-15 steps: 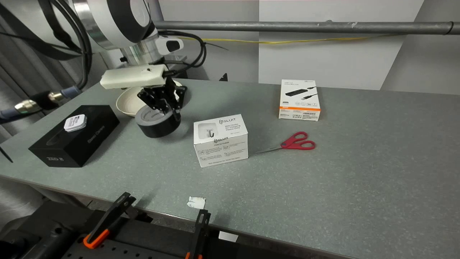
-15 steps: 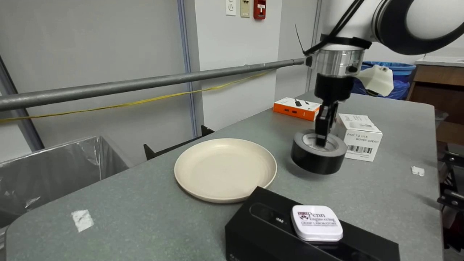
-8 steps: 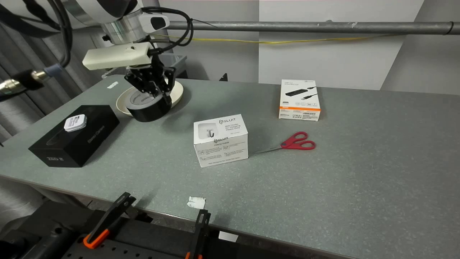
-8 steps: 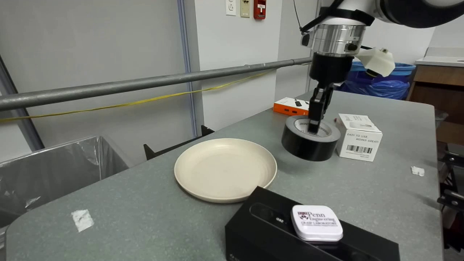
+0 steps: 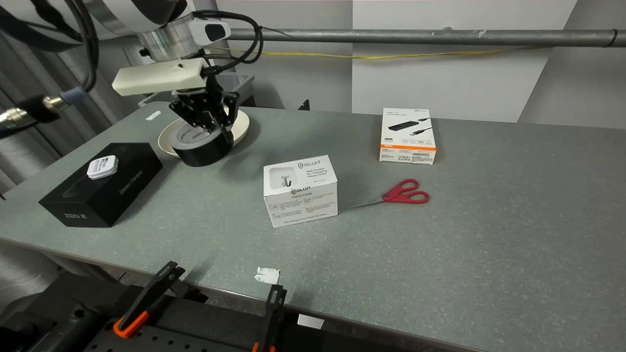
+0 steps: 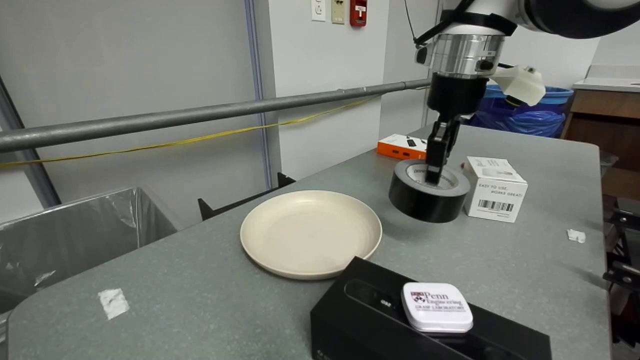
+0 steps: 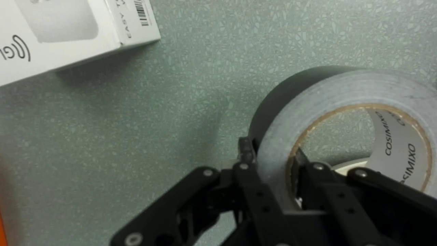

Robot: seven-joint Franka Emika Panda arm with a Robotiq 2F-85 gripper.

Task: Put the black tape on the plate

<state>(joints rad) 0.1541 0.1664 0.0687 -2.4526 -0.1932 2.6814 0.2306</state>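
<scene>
Wrist view: pinching one wall of the tape (image 7: 368, 87) with the claw (image 7: 272, 155), likely for firm carry. In an exterior view: held above the tabletop (image 5: 391, 254) toward its far left corner. In an exterior view: beside the plate (image 6: 310, 235), aloft probably to clear its rim.

In an exterior view, one black box (image 5: 100, 190) at the left, one white box (image 5: 301, 191) in the middle and one orange-and-white box (image 5: 408, 136) at the upper right made three. Both exterior views had one tin (image 6: 437, 307), one black tape (image 6: 425, 202) and one plate (image 6: 311, 234). There was one pair of red scissors (image 5: 392, 194). Two white scraps (image 5: 267, 275) were on one desk (image 5: 469, 254). Two clamps (image 5: 152, 288) were at the bottom left.
</scene>
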